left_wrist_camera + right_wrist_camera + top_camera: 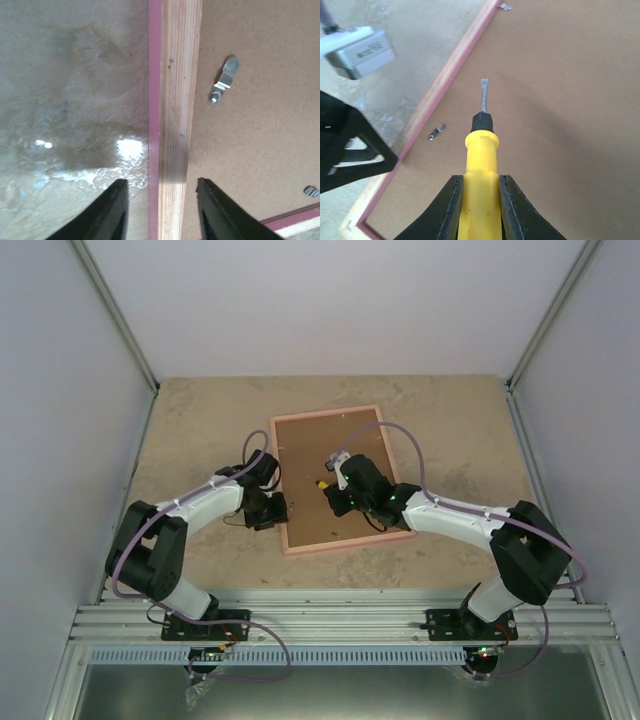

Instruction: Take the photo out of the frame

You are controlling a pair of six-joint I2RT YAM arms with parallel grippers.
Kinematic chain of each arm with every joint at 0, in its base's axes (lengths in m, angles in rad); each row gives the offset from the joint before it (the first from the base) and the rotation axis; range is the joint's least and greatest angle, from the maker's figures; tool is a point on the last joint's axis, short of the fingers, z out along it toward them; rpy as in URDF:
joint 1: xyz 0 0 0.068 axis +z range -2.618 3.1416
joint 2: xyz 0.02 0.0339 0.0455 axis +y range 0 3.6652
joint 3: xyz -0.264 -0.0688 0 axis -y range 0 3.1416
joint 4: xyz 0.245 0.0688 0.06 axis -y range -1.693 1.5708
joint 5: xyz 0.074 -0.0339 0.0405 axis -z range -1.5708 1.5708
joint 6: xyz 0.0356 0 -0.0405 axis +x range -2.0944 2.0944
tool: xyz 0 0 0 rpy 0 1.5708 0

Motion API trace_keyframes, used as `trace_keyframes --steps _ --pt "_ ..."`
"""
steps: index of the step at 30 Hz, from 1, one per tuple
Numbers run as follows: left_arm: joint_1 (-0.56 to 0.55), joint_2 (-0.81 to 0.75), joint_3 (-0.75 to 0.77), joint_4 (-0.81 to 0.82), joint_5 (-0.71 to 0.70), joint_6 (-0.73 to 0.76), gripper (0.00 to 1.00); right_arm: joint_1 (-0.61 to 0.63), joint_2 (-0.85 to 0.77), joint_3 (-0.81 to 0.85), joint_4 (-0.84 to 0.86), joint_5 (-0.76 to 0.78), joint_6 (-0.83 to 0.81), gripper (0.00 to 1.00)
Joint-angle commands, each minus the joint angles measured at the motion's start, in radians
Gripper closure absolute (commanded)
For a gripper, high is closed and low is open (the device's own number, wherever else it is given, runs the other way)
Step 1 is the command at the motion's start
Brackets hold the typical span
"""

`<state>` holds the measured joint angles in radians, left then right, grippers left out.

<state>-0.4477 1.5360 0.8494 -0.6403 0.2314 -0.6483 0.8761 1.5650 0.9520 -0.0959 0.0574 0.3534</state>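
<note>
The frame [326, 412] lies face down on the table, its brown backing board [330, 445] facing up. The photo is hidden beneath that board. My left gripper [161, 187] straddles the frame's left wooden rail [177, 100], open, with a gap on each side of the rail. My right gripper [480, 179] hovers over the board, shut on a yellow screwdriver [481, 145] whose flat blade [484, 95] points across the board. In the top view the left gripper [278, 510] is at the frame's left edge and the right gripper [335, 492] is over its middle.
A metal retaining clip [224, 80] sits on the board near the left rail, and another [311, 191] by the near corner. A third clip [506, 6] shows at the far edge. Beige tabletop [200, 440] surrounds the frame, and grey walls enclose it.
</note>
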Motion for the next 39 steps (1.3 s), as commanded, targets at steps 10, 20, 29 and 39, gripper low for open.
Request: trace_keyframes --steps 10,20,29,39 --pt "0.186 0.162 0.35 -0.042 -0.035 0.104 0.4 -0.076 -0.011 -0.056 0.091 -0.022 -0.042 1.0" --pt "0.211 0.47 0.652 -0.081 -0.098 0.159 0.4 -0.096 -0.001 -0.06 0.115 -0.053 -0.057 1.0" --pt "0.211 0.605 0.75 -0.114 -0.062 0.186 0.64 -0.107 0.019 -0.051 0.132 -0.055 -0.069 1.0" --pt "0.205 0.531 0.625 -0.099 0.012 0.235 0.92 -0.116 0.087 0.024 0.128 -0.105 -0.113 1.0"
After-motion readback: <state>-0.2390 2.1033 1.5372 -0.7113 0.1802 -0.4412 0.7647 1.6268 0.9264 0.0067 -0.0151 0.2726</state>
